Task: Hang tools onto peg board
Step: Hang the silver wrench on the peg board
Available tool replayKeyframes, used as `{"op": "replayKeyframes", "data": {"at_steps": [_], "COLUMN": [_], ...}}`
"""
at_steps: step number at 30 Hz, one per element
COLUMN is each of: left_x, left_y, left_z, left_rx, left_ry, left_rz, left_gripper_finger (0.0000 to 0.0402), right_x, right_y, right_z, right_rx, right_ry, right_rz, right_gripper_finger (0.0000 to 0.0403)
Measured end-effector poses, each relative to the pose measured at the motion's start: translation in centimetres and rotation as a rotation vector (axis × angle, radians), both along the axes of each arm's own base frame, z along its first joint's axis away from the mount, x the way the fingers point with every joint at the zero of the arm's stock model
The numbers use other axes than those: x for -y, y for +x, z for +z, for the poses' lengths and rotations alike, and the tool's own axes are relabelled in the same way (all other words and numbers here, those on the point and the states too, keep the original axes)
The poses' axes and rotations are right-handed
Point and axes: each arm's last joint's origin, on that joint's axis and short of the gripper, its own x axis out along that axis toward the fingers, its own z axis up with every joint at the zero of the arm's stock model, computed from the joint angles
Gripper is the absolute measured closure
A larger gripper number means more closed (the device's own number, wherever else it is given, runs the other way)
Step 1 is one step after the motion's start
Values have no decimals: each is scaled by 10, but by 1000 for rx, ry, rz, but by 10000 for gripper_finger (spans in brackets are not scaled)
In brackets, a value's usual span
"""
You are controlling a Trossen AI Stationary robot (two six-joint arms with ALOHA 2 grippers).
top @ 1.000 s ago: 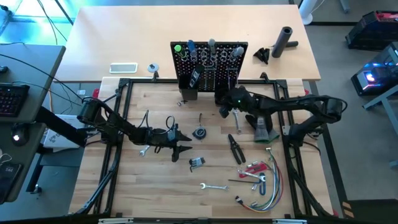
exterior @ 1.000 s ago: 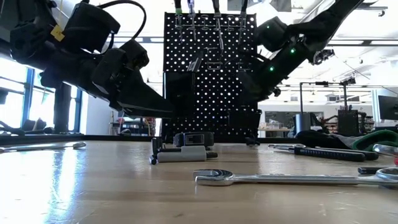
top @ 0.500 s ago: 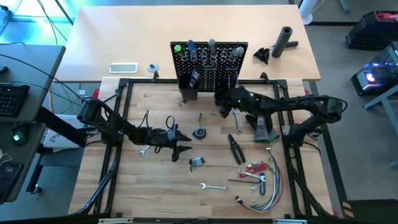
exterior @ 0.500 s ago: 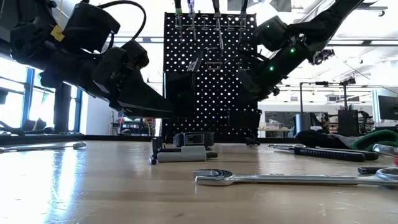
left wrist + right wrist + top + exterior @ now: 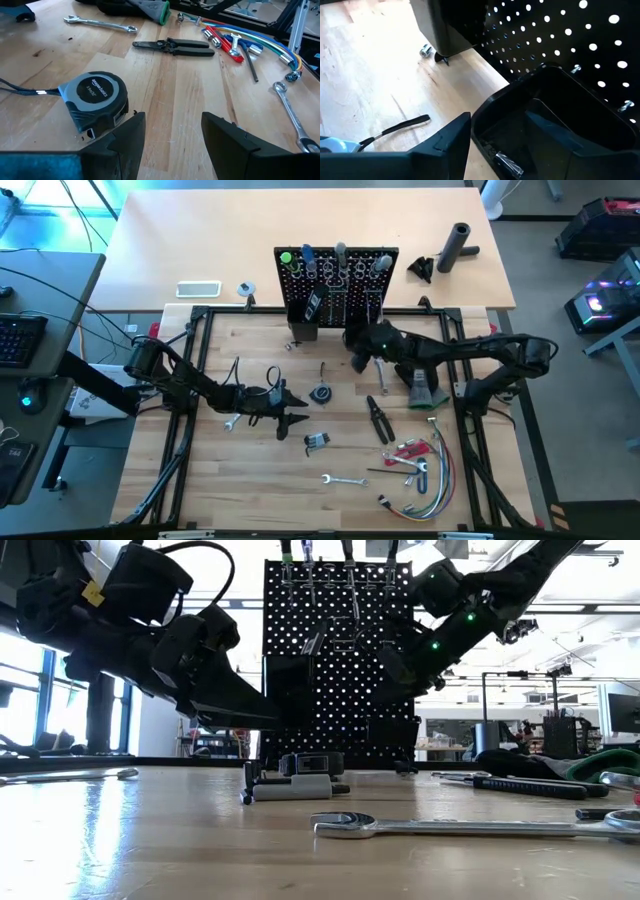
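High view shows the peg board (image 5: 337,280) standing upright at the table's (image 5: 260,480) far edge, several tools hanging on it. Right tool (image 5: 358,352) hovers at its base over a black bin (image 5: 540,120), fingers spread and empty. Left tool (image 5: 295,408) waits near the tape measure (image 5: 95,97), fingers spread. Black pliers (image 5: 379,419) and a silver wrench (image 5: 343,479) lie on the wood.

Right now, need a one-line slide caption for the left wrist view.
Left gripper open over the wooden table beside a gray tape measure; black pliers and a silver wrench lie beyond.
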Motion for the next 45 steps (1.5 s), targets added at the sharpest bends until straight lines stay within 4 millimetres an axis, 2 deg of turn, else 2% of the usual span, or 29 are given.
{"op": "replayKeyframes", "data": {"at_steps": [10, 15, 22, 27, 36, 40, 45], "left_x": [0, 0, 1, 2, 3, 4, 6], "left_y": [0, 0, 8, 13, 24, 30, 39], "left_z": [0, 0, 7, 12, 23, 28, 22], "left_rx": [2, 2, 33, 51, 95, 115, 96], "left_ry": [-5, -4, -6, 13, 33, 31, 32], "left_rz": [2, 3, 2, -6, -14, -14, -17], "left_gripper_finger": [213, 213, 213, 213, 213, 213, 213], "right_x": [-18, -33, -69, -98, -143, -166, -196], "right_y": [5, 3, -18, -41, -70, -76, -86], "right_z": [2, 18, 41, 48, 34, 24, 13], "right_rx": [-2, 46, 14, -53, -274, -364, -458], "right_ry": [-15, -28, 0, 139, 483, 549, 587], "right_rz": [71, 119, 226, 311, 392, 394, 405], "right_gripper_finger": [224, 224, 224, 224, 224, 224, 224]}}
